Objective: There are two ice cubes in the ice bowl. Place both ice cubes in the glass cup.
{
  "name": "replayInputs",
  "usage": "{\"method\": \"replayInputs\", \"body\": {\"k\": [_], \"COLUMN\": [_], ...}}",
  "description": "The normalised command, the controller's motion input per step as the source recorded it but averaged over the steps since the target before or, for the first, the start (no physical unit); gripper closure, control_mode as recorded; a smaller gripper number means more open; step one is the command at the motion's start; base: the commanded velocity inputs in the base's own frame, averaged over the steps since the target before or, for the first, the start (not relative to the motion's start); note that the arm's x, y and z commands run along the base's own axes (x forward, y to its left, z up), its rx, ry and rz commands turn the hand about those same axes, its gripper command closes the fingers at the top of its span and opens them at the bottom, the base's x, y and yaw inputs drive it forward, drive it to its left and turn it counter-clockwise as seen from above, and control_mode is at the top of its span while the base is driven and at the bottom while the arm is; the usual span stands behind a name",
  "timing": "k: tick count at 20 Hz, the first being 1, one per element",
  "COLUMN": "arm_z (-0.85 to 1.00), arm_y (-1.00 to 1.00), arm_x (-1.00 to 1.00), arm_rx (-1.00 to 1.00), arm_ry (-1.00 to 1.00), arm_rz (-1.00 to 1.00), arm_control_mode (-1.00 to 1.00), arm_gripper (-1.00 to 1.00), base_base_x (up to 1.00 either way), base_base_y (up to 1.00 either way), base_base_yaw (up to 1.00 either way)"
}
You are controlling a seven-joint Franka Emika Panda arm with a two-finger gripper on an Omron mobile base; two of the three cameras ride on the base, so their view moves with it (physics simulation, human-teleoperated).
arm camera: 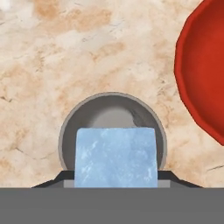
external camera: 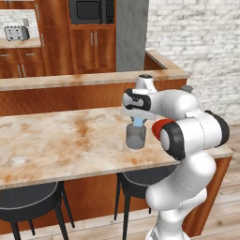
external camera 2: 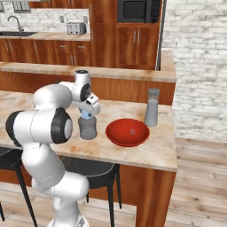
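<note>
1. Ice bowl (external camera 2: 127,132) sits at three o'clock of the glass cup (external camera 2: 88,128), one cube (external camera 2: 132,131) inside.
2. Gripper (external camera 2: 87,115), clamped on an ice cube (arm camera: 115,156), hovers above the cup; an off-centre release risks a rim bounce.

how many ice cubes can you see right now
2. One ice cube is held in the gripper right above the glass cup. The other, a small pale speck, lies in the red ice bowl.

Even bright render, soft, no glare.
</note>
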Motion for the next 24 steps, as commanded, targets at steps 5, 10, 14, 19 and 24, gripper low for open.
{"method": "replayInputs", "body": {"k": [5,10,14,19,24], "arm_z": [-0.11,-0.19,-0.16,-0.09,-0.09], "arm_y": [0.0,0.0,0.01,0.01,0.04], "arm_x": [0.19,0.03,0.0,0.05,0.11], "arm_rx": [-0.02,-0.01,-0.01,-0.02,-0.03], "arm_ry": [0.0,0.0,0.0,0.0,0.0], "arm_rz": [0.0,0.0,0.0,0.0,0.0], "arm_control_mode": [-1.0,-1.0,-1.0,-1.0,-1.0], "arm_gripper": [1.0,1.0,1.0,1.0,1.0], "base_base_x": [0.0,0.0,0.0,0.0,0.0], "base_base_y": [0.0,0.0,0.0,0.0,0.0], "base_base_yaw": [0.0,0.0,0.0,0.0,0.0]}}
